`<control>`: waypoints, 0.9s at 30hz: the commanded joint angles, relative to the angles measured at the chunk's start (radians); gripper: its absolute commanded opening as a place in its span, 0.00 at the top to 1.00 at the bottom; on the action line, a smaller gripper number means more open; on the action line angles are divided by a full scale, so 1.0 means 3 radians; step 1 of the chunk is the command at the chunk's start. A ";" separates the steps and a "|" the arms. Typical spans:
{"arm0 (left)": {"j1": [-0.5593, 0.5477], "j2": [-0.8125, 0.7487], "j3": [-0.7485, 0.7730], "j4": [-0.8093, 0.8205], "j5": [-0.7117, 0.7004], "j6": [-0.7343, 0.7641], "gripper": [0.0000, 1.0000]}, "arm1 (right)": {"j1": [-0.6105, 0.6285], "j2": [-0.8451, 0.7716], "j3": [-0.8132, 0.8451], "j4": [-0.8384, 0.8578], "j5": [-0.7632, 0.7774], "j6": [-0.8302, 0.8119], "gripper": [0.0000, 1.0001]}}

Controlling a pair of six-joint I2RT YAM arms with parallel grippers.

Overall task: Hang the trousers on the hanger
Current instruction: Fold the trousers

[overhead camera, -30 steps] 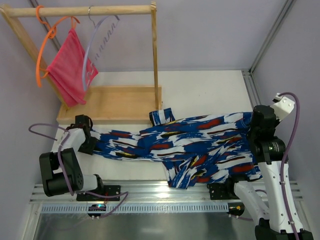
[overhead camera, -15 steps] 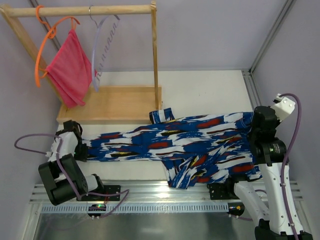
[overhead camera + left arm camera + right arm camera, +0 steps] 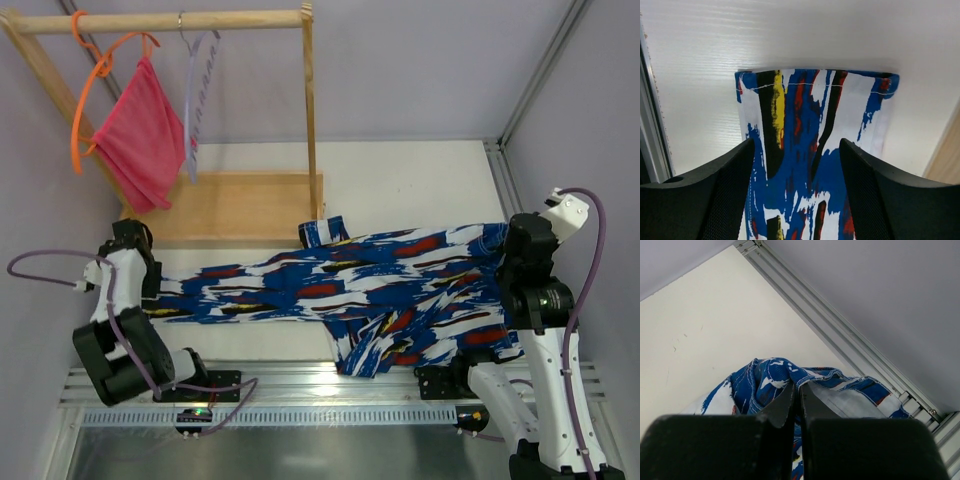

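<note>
Trousers: we saw one pair of soft cloth trousers in blue, white, red and black print (image 3: 350,290) stretched over the white table (image 3: 400,180), its waist end held up, its leg drawn further left than a second before.
Rack: one wooden rail (image 3: 170,20) carried two hangers.
Hanger: the thin lavender-white plastic hanger (image 3: 193,100) hung there, now turned edge-on, beside the orange hanger (image 3: 76,135).
Left gripper (image 3: 796,145): its fingers had parted, straddling the hemmed cuff and holding nothing.
Right gripper (image 3: 800,387): clamped on the trousers' waist.
</note>
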 commanded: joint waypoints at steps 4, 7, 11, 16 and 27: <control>-0.0006 0.0739 0.0421 -0.0070 -0.0012 -0.0009 0.31 | -0.0016 0.0005 0.0077 0.0274 -0.0057 -0.0005 0.96; -0.0001 0.0821 0.0452 0.0073 -0.0053 0.0037 0.29 | -0.0022 0.0041 0.0082 0.0269 -0.0113 0.0000 0.96; -0.0001 0.0898 0.0416 0.0258 -0.0022 0.0032 0.28 | -0.0016 0.0112 0.0097 0.0254 -0.0200 0.0041 0.96; -0.0006 0.1276 0.0467 0.0304 0.0085 0.0078 0.27 | -0.0016 0.0154 0.0179 0.0187 -0.0231 0.0118 0.96; -0.0001 0.1506 0.0416 0.0442 0.0116 0.0088 0.28 | -0.0016 0.0174 0.0169 0.0208 -0.0174 0.0057 0.96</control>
